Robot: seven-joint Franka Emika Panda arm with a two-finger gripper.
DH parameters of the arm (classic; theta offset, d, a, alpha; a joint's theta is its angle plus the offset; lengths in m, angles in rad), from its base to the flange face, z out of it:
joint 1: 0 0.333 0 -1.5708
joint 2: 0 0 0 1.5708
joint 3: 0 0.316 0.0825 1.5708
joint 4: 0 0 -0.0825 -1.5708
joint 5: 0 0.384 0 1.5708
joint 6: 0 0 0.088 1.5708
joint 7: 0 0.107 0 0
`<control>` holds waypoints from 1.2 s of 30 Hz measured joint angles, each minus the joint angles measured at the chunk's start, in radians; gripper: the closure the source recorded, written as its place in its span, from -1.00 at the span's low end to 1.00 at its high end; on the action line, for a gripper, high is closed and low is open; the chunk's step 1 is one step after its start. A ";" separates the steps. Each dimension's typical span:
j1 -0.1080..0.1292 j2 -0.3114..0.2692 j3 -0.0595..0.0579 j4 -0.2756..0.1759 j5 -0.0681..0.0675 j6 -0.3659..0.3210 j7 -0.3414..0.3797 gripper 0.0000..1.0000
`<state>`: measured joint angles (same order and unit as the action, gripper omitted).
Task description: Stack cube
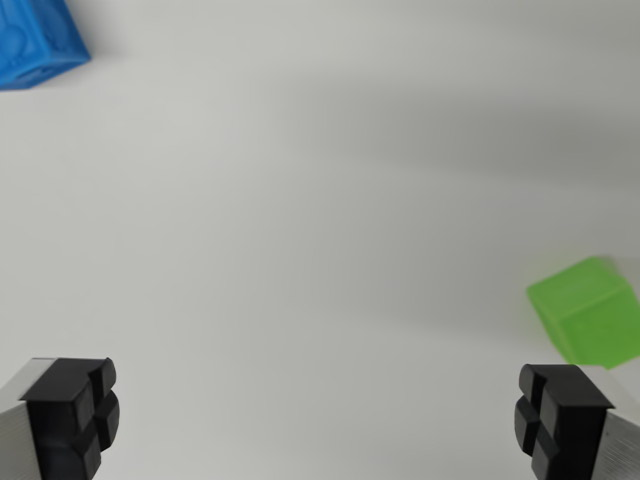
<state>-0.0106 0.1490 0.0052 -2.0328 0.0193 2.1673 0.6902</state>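
Observation:
A blue cube lies at the wrist view's top left corner, partly cut off by the frame. A green cube rests on the white surface at the wrist view's right edge, just above my right fingertip. My gripper is open, its two black fingertips far apart at the bottom corners, with nothing between them. Neither cube touches the fingers.
A plain white tabletop fills the view, with a soft grey shadow band across the upper right.

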 joint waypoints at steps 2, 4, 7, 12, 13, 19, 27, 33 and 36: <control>-0.005 -0.001 -0.003 -0.010 0.000 0.009 -0.021 -1.00; -0.010 -0.001 -0.005 -0.019 0.000 0.017 -0.040 -1.00; -0.018 -0.001 -0.010 -0.034 0.000 0.033 -0.072 -1.00; -0.030 -0.001 -0.016 -0.056 0.000 0.054 -0.122 -1.00; -0.033 -0.001 -0.017 -0.060 0.000 0.059 -0.133 -1.00; -0.052 -0.001 -0.025 -0.089 0.000 0.089 -0.203 -1.00; -0.079 0.007 -0.037 -0.124 0.000 0.133 -0.305 -1.00; -0.103 0.017 -0.046 -0.149 0.000 0.168 -0.387 -1.00; -0.116 0.024 -0.050 -0.159 0.000 0.187 -0.431 -1.00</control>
<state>-0.1262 0.1735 -0.0448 -2.1922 0.0194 2.3546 0.2595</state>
